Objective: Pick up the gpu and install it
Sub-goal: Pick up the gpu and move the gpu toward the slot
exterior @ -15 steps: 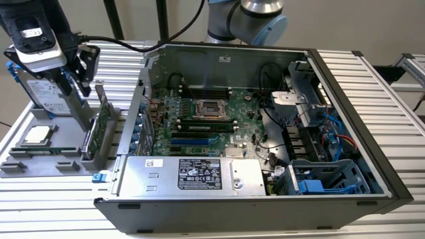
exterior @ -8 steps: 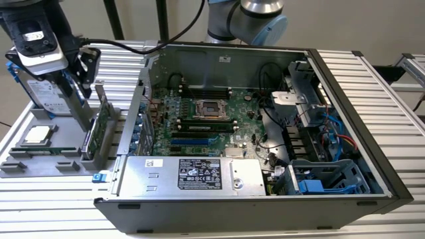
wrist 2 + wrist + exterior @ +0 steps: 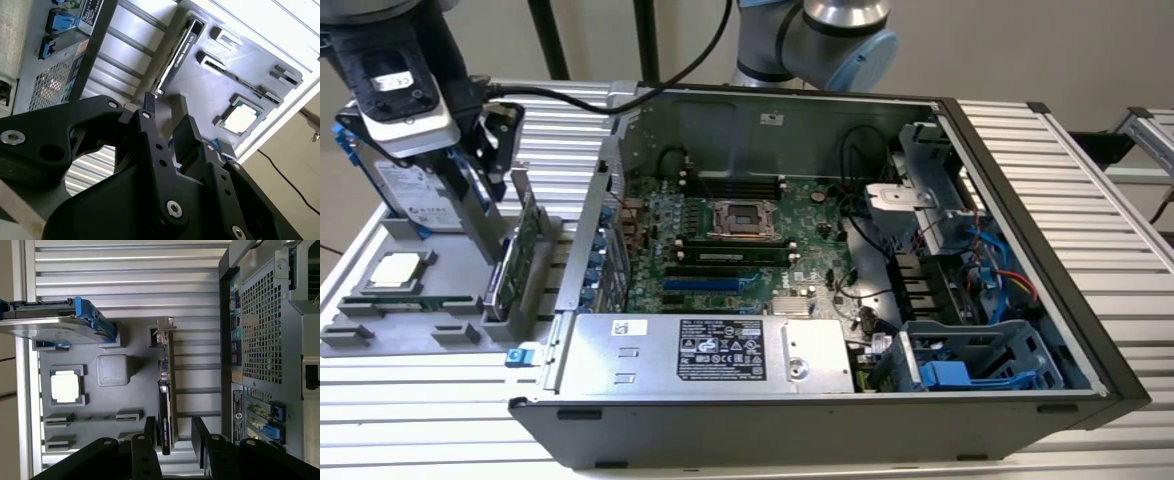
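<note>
hovering over the grey parts tray [image 3: 132,342] at the exterior view's left, your gripper [image 3: 175,432] has its two black fingers [image 3: 149,427] spread apart, one on each side of the gpu [image 3: 167,385]. in the first wrist view you see the card edge-on between them, its black cooler end reaching into the gap and sitting closer to one finger than the other. whether either finger touches it cannot be told, but nothing is clamped.

the gpu stands upright on its long edge in a slot of the tray, with its silver bracket [image 3: 162,332] at the end away from the fingers (in the second wrist view you look past the fingertips at the card seated in that slot). in the exterior view you find it at the middle left of the frame, just beside the open computer case [image 3: 720,440] and outside it.

on the same tray you have a cpu [image 3: 65,388] lying flat in its square pocket and a silver hard drive [image 3: 55,325] with blue clips standing on edge near the bracket end of the tray.

inside the case, the green motherboard [image 3: 747,255] sits at the centre of the exterior frame. the grey power supply [image 3: 707,350] runs along the lower middle, and a blue-grey drive cage [image 3: 987,345] is at the lower right.
</note>
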Action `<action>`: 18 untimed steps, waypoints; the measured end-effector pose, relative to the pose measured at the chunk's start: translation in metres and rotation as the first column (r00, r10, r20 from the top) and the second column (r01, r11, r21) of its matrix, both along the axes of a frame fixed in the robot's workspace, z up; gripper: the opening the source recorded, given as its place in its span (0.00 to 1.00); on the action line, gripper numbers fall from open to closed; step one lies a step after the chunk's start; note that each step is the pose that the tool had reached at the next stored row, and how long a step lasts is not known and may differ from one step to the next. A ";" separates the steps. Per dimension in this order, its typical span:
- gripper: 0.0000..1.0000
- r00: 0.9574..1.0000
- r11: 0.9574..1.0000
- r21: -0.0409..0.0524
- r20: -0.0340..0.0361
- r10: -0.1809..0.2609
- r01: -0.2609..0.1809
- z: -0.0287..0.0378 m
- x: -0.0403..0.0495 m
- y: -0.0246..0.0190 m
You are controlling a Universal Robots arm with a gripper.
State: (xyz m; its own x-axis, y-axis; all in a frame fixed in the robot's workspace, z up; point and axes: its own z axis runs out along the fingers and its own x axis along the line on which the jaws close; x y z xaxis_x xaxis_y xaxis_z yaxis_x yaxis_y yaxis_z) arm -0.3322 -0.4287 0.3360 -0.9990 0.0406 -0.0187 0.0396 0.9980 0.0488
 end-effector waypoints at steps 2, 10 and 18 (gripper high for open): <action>1.00 1.000 1.000 0.000 0.000 0.000 0.000 -0.0015 0.0000 0.0000; 1.00 1.000 1.000 0.000 -0.001 0.000 0.000 -0.0077 0.0000 0.0000; 1.00 1.000 1.000 0.000 -0.002 0.000 0.000 -0.0130 0.0000 0.0000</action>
